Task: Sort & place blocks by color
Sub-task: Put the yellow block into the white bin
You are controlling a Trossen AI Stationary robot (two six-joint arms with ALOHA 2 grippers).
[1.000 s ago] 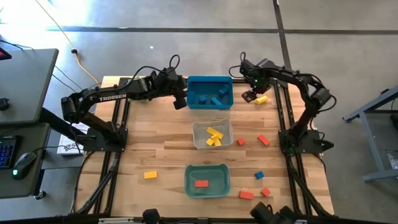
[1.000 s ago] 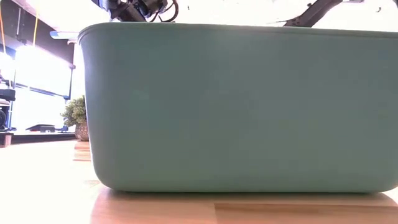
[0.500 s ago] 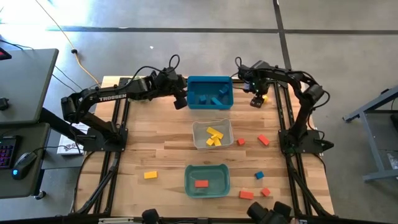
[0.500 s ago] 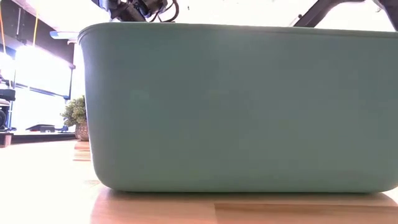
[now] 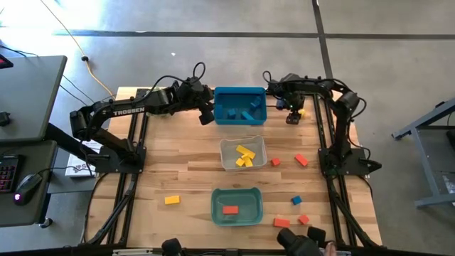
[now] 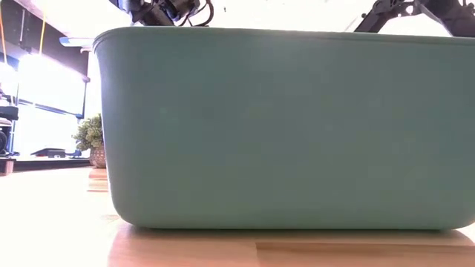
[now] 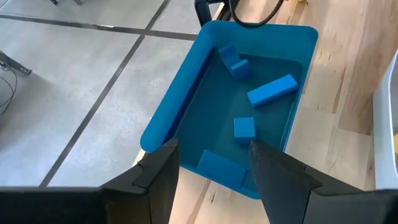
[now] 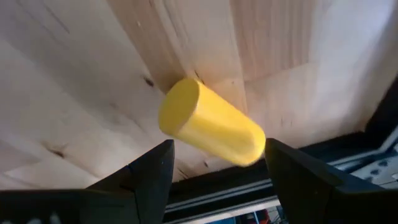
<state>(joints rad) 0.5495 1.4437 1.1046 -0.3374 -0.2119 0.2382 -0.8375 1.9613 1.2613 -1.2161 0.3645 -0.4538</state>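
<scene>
A yellow round block (image 8: 211,129) lies on its side on the wood near the table's far right corner; in the high view only a bit of the yellow block (image 5: 301,112) shows. My right gripper (image 5: 291,117) hangs over it, open, its fingers (image 8: 149,180) on either side without visibly touching. My left gripper (image 5: 207,116) waits open (image 7: 214,149) at the left wall of the blue bin (image 5: 240,105), which holds several blue blocks (image 7: 271,90). The clear bin (image 5: 226,158) holds yellow blocks (image 5: 244,156). The teal bin (image 5: 216,206) holds one red block (image 5: 229,210).
Loose on the table lie a yellow block (image 5: 172,200), two red blocks (image 5: 275,162) (image 5: 301,160), a blue block (image 5: 296,200) and two more red ones (image 5: 282,222) (image 5: 303,219). The teal bin's wall (image 6: 282,126) fills the low view. A dark frame rail (image 8: 249,199) runs beside the yellow block.
My right gripper has moved a little toward the table's right edge, from beside the yellow round block to over it, and its wrist has turned while the arm lowered the gripper toward the table. The left arm has kept still.
</scene>
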